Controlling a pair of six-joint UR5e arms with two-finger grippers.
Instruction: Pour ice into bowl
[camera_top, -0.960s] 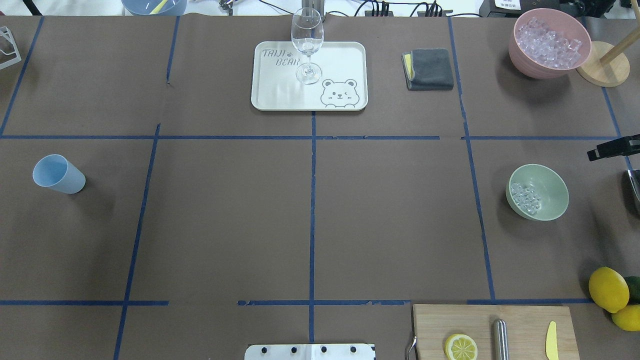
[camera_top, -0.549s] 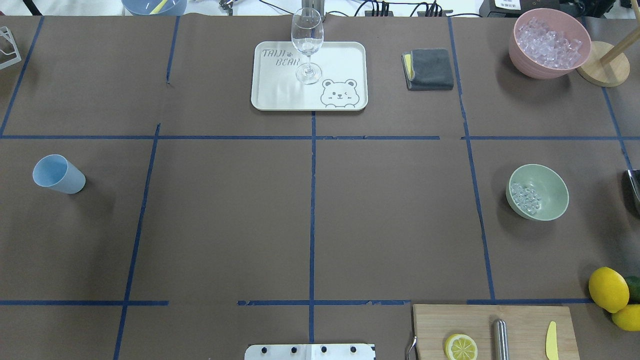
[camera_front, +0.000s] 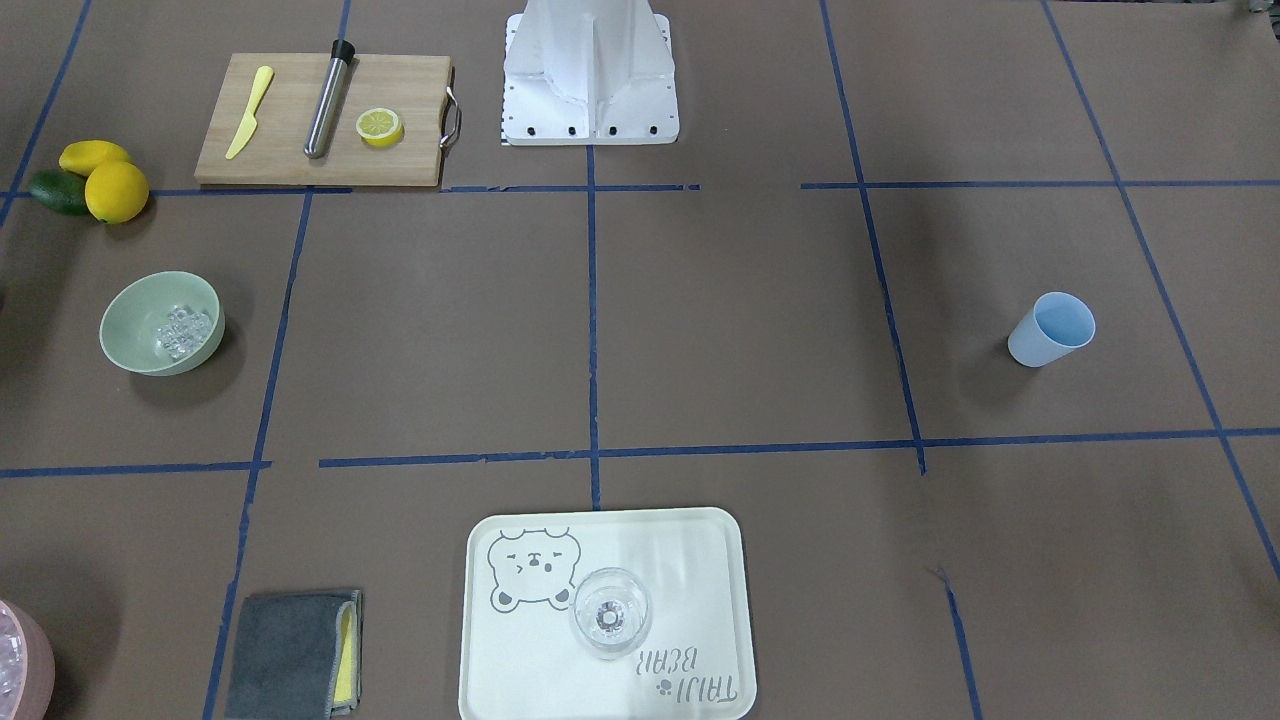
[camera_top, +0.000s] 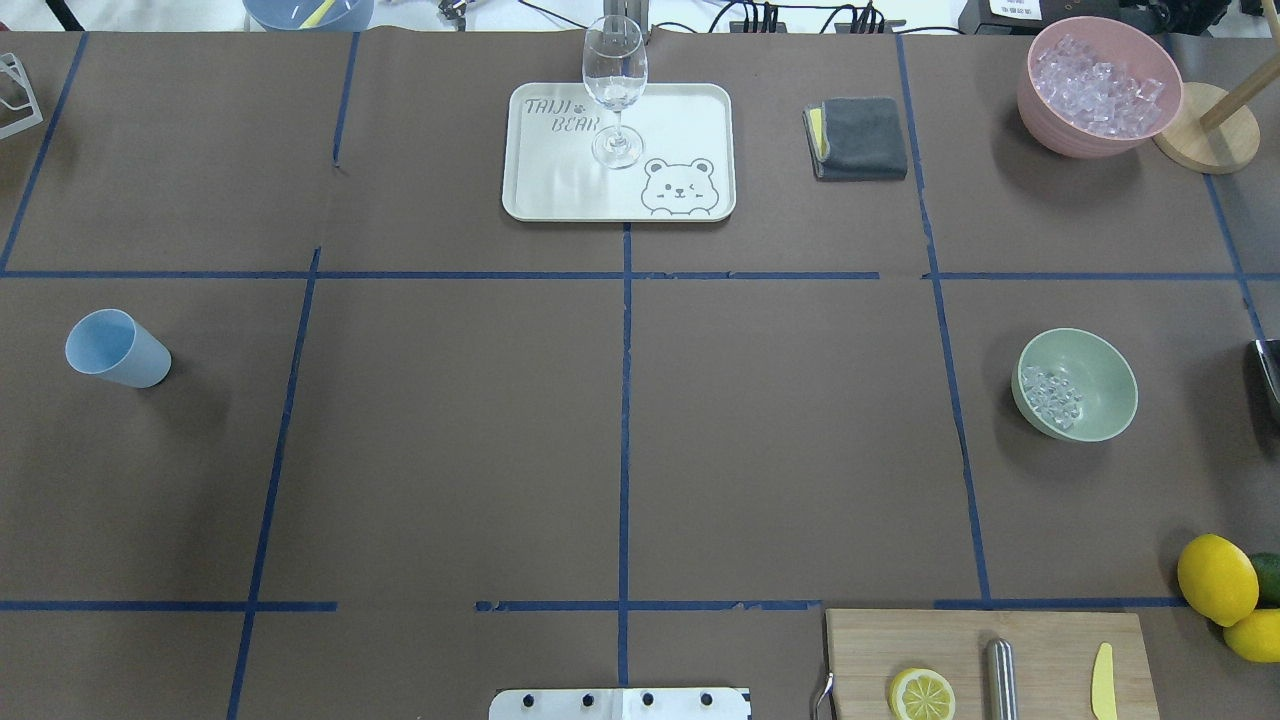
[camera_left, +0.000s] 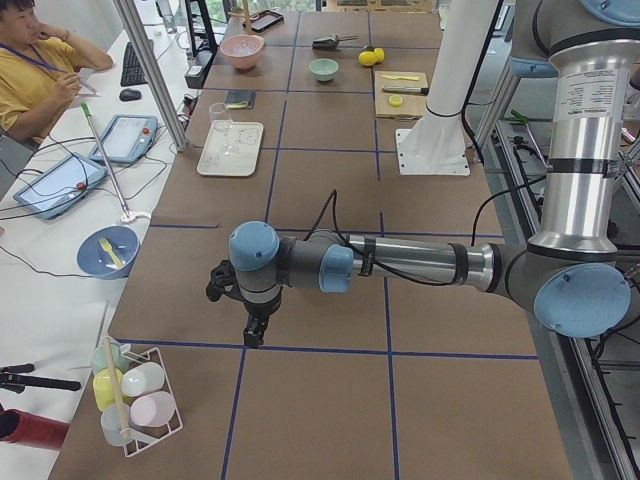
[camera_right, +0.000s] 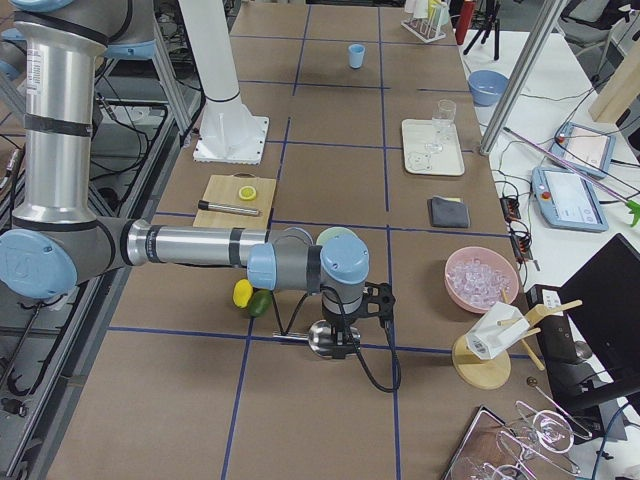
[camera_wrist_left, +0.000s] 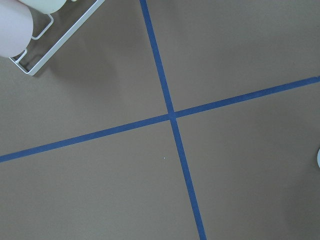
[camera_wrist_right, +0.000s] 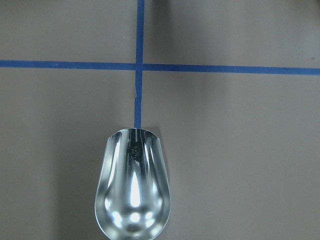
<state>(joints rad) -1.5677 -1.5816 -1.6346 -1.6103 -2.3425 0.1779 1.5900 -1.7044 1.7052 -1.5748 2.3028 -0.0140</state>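
Observation:
The sage-green bowl (camera_top: 1090, 372) stands at the table's right side and holds a small heap of clear ice (camera_top: 1050, 395); it also shows in the front-facing view (camera_front: 135, 320) with the ice (camera_front: 180, 331). A shiny metal scoop (camera_wrist_right: 132, 190) fills the lower right wrist view and is empty; its tip shows at the overhead view's right edge (camera_top: 1268, 365). My right gripper (camera_right: 340, 338) is over the scoop (camera_right: 320, 338), right of the bowl; I cannot tell whether it is shut. My left gripper (camera_left: 256, 328) points down at bare table far to the left; I cannot tell its state.
A pink bowl full of ice (camera_top: 1098, 85) and a wooden stand (camera_top: 1205, 128) are back right. Lemons (camera_top: 1215, 578), a cutting board (camera_top: 1050, 640), a grey cloth (camera_top: 858, 138), a tray (camera_top: 690, 110) with a wine glass (camera_top: 614, 90) and a blue cup (camera_top: 115, 348) stand around. A wire cup rack (camera_wrist_left: 50, 37) is near my left gripper.
A black part of the right arm at the overhead view's right edge has moved out of view. The scoop tip, bowl and ice have not moved.

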